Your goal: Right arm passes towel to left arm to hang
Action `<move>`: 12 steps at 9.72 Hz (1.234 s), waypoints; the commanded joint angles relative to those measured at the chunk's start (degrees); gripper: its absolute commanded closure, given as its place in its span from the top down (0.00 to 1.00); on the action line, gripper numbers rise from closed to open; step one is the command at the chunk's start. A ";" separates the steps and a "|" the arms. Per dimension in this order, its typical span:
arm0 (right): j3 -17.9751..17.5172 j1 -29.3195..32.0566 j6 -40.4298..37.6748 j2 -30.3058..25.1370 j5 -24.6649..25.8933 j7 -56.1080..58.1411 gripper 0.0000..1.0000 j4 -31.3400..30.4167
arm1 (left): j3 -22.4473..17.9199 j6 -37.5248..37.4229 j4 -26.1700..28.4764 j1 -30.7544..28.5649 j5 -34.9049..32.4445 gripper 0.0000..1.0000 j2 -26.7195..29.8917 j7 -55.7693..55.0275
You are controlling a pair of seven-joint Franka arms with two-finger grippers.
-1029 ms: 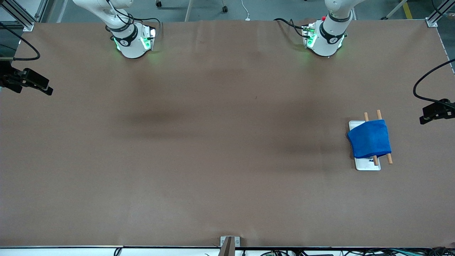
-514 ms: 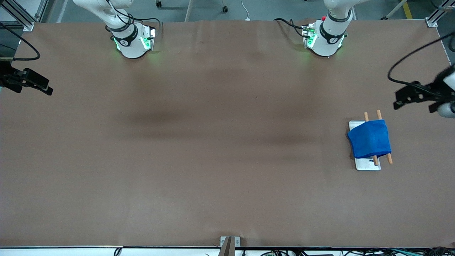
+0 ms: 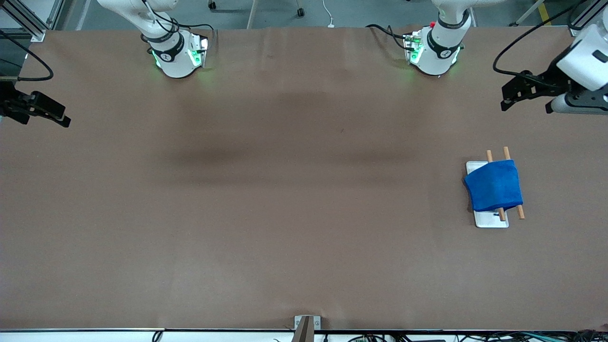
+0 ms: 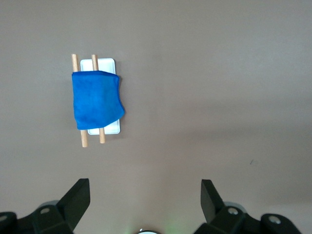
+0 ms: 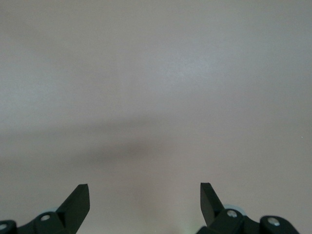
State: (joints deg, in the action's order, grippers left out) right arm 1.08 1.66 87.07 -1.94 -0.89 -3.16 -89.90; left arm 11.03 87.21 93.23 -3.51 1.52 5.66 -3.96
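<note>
Now you see the towel [image 3: 494, 185] draped over two wooden rods [image 3: 506, 153] of a white tray [image 3: 490, 220], at the left arm's end of the tabletop [image 3: 285, 190]. It covers most of the tray; the rod ends and a bit of tray stick out on both sides. No hand touches it.

The left hand [image 4: 145, 195] is up in the air over the tabletop edge at the left arm's end, w/ fingers spread wide and nothing between them. In the left wrist view you look down on the towel and tray, well apart from the fingertips [image 4: 78, 192].

The right hand [image 5: 145, 195] is at the right arm's end, over the tabletop edge, also open wide and empty. In front view only its black part [image 3: 35, 109] shows at the frame edge. Right wrist view gives you only bare tabletop w/ a soft shadow.
</note>
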 commanded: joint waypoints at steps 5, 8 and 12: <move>-0.38 0.19 0.47 -1.23 0.98 -0.79 1.00 -1.51 | -1.71 -0.19 4.60 2.11 -3.45 1.00 2.52 1.76; -0.29 0.28 0.56 -1.23 0.89 -0.79 1.00 -1.42 | -1.71 -0.64 2.14 2.11 -3.72 1.00 0.76 2.82; -0.20 0.36 0.39 -1.23 0.80 -0.62 1.00 -1.42 | -1.89 -0.64 0.46 1.93 -3.63 1.00 -0.56 2.82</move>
State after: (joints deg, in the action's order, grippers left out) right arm 1.15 1.68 87.07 -1.94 -0.89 -3.16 -89.90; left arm 9.18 87.53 94.19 -1.70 -1.20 6.75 -1.80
